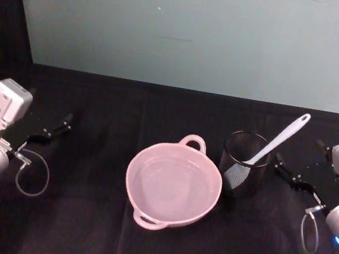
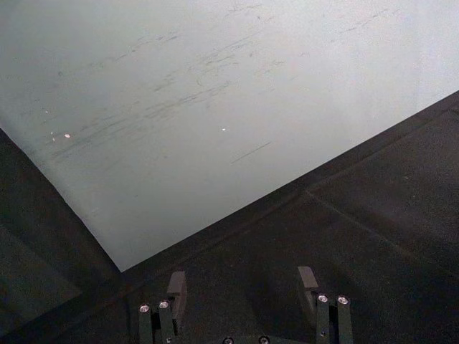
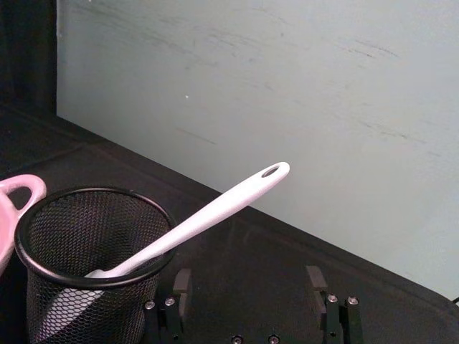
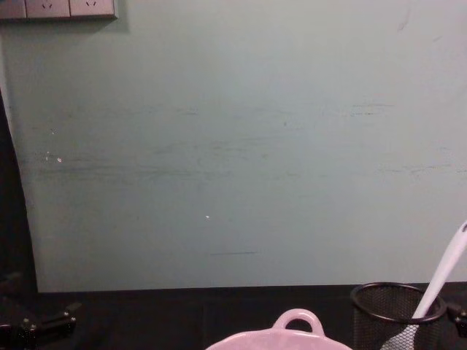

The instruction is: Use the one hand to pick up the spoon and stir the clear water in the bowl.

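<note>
Nearest the head camera sits the bowl (image 1: 130,178), pale pink, at the centre of the worktop (image 1: 78,228), with clear water in it. At its 3 o'clock, just beside it, stands a black mesh cup (image 1: 241,179). The spoon (image 1: 279,138) rests in that cup, head down, with its handle leaning out over the rim toward 1 o'clock. The right gripper (image 3: 248,276) is at the cup's 3 o'clock, fingers spread wide and holding nothing. The left gripper (image 2: 242,276) is parked at the bowl's 9 o'clock, well apart, fingers equally wide. Expect the spoon to be light, stiff and smooth, and likely to pivot or slip in a loose pinch. Take hold on the bare handle above the cup rim, below the end loop, and lift along the lean so the light cup is not dragged over. Consult the head view for layout and the water surface. Consult the right wrist view for the loop hole and the squarish head low against the mesh. Consult the chest view for the handle's tilt seen side-on.
</note>
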